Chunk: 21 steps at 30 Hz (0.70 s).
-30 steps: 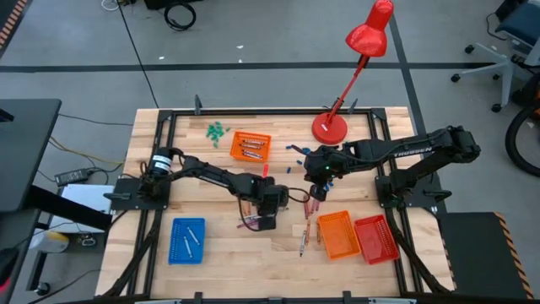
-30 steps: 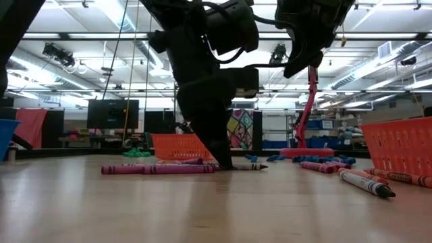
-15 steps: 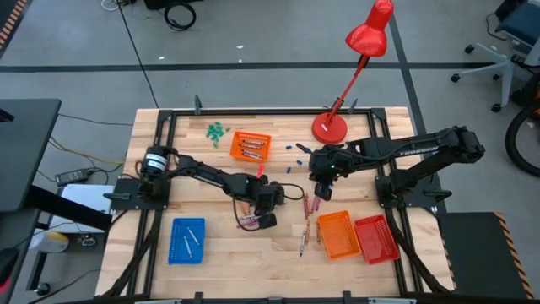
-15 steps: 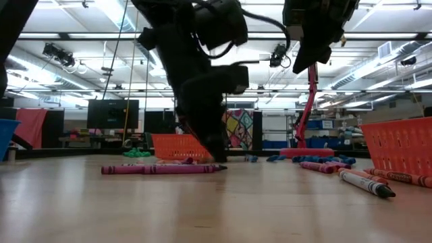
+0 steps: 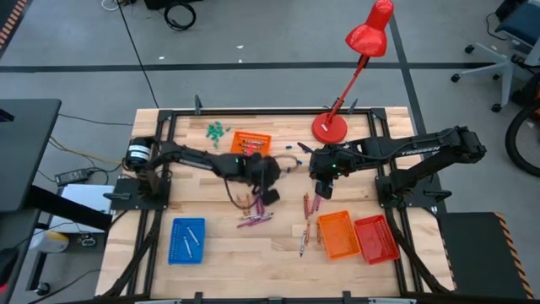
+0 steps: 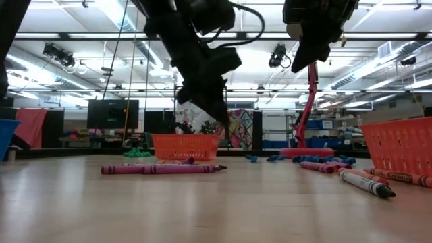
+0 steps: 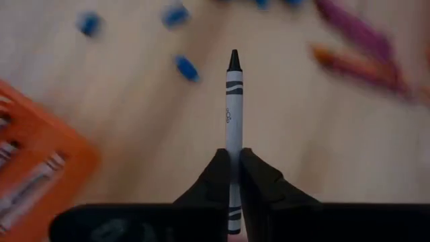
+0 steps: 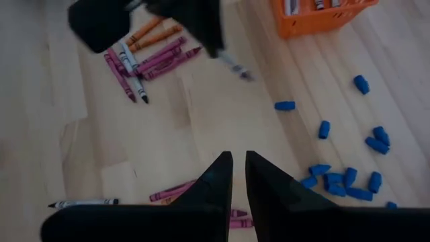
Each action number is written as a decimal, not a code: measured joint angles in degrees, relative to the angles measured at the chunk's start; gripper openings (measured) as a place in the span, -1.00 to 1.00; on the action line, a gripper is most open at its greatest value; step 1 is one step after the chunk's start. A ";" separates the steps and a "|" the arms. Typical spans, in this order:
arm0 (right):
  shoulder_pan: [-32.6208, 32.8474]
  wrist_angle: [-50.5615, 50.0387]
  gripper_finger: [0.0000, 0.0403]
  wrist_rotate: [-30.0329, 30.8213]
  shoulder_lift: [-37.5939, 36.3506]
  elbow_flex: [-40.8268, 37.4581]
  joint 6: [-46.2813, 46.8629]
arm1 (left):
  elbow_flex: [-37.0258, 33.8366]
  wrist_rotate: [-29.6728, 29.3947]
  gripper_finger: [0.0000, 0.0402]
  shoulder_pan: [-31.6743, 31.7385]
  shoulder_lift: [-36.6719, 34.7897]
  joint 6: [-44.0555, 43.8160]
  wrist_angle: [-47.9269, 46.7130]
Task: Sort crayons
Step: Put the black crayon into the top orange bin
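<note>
My left gripper (image 5: pixel 270 194) hovers over the middle of the table, shut on a grey-white crayon (image 7: pixel 233 114) with a black tip, lifted off the wood. The right wrist view shows that crayon (image 8: pixel 236 68) jutting from the gripper. Loose crayons lie flat on the table: a purple and orange pile (image 5: pixel 253 219) below the left gripper and more (image 5: pixel 312 207) under my right gripper (image 5: pixel 321 192). That one hangs above the table, its fingers (image 8: pixel 218 176) a narrow gap apart with nothing between them. My left gripper pinches the crayon's lower shaft (image 7: pixel 233 168), near its blunt end, between its two fingers. The fingers slant down from the table's left and lie along the crayon. The black tip (image 7: pixel 234 60) points away past the fingertips, and the crayon is clear of the table.
An orange basket (image 5: pixel 251 145) with crayons stands at the far middle, an orange (image 5: pixel 339 235) and a red basket (image 5: pixel 376 238) near right, a blue basket (image 5: pixel 187 240) near left. Blue pieces (image 5: pixel 295 152), green pieces (image 5: pixel 218 131) and a red lamp's base (image 5: pixel 329 128) lie at the far side.
My left gripper has risen from the table and gone toward the far edge, rolling its wrist as it went. The grey-white crayon, which lay on the wood with the gripper on it, is now lifted clear. The purple crayons stayed where they were.
</note>
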 joint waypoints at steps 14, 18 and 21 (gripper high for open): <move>0.00 0.63 -0.76 0.60 0.04 0.00 -0.44 | 0.10 3.71 -0.84 16.10 -3.33 -22.19 1.66; 0.28 0.65 -0.76 0.59 0.04 0.00 -0.21 | 0.10 3.82 -0.84 16.49 -3.33 -28.02 5.97; 0.35 0.65 -0.76 0.56 0.04 0.00 -0.22 | 0.10 3.69 -0.84 16.42 -3.31 -32.72 10.55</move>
